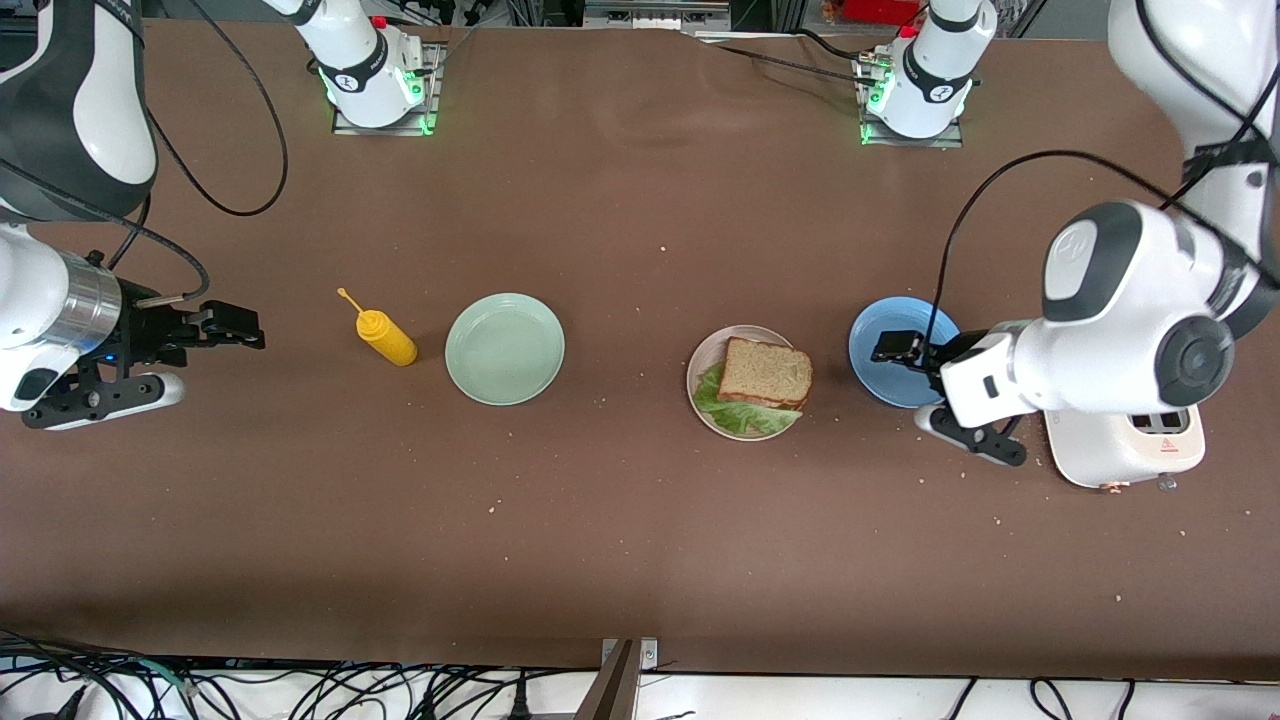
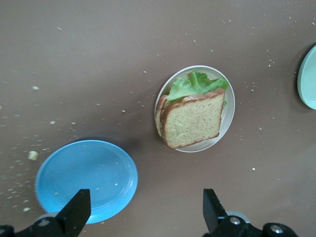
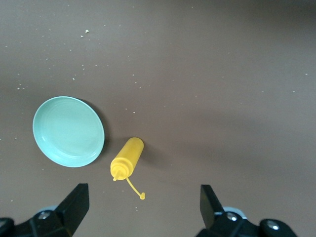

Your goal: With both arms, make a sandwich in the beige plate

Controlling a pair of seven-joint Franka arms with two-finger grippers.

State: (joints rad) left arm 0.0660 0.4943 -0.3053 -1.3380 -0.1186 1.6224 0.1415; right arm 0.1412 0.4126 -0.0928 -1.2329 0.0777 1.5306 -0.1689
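A blue plate [image 1: 890, 352] is seen under the left gripper [image 1: 897, 347], and a white toaster [image 1: 1125, 450] stands beside that plate, toward the left arm's end of the table, partly covered by the arm. The beige plate [image 1: 700, 385] lies just beside the blue plate, toward the right arm's end, and the sandwich [image 1: 765, 375] rests on it, with green lettuce [image 1: 735, 415] showing from under the top slice. A mint-green plate [image 1: 505, 349] and a yellow squeeze bottle [image 1: 385, 337], lying on its side, are found between the beige plate and the right gripper [image 1: 235, 328]; crumbs are scattered over the brown table [image 1: 640, 540].

The left gripper points mostly down as it moves over the blue plate, its fingers [image 2: 76, 210] spread wide and nothing gripped. The right gripper is held over bare table at the right arm's end, well apart from the bottle, likewise wide open and empty.
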